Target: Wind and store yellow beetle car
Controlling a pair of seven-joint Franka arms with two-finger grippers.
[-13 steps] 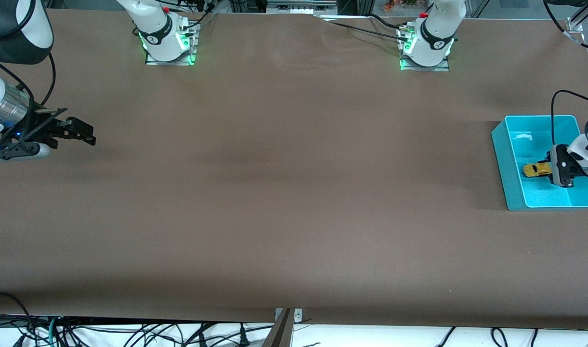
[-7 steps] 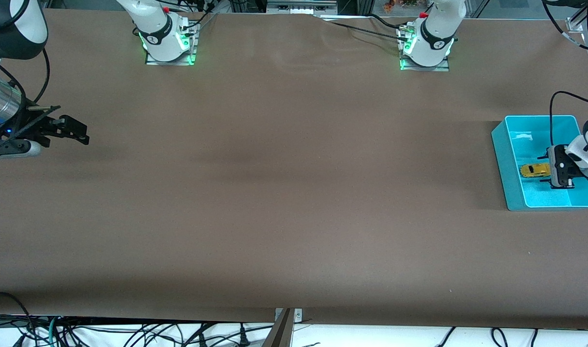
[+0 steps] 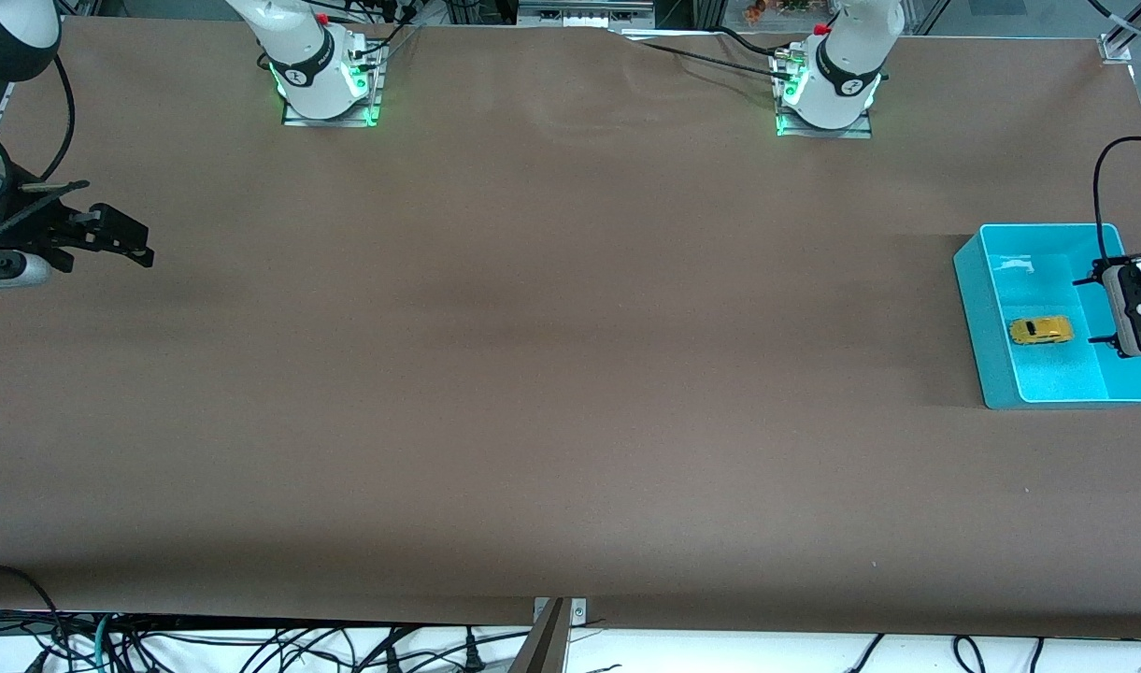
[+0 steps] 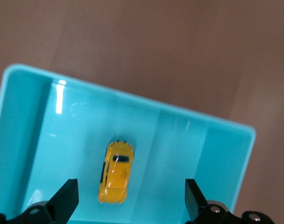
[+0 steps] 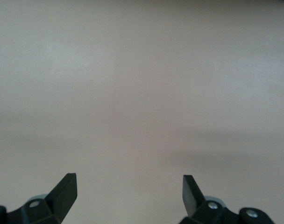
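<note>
Our right gripper (image 3: pixel 126 241) hangs high over bare brown table (image 3: pixel 551 374) at the right arm's end, the forearm lying nearly level and the fingers spread wide with nothing between them. Moving across the front view, we find our left gripper (image 3: pixel 1103 311) over the turquoise bin (image 3: pixel 972 308) at the left arm's end, jaws fully apart and empty, pointing down into the bin. Between the two, the tabletop carries only the arm bases. We see the yellow beetle car (image 3: pixel 1041 330) resting on the bin floor, clear of the fingers. Our left wrist view shows the car (image 4: pixel 116 171) from above between both fingertips (image 4: pixel 67 198), untouched; our right wrist view shows only table (image 5: pixel 142 93).
</note>
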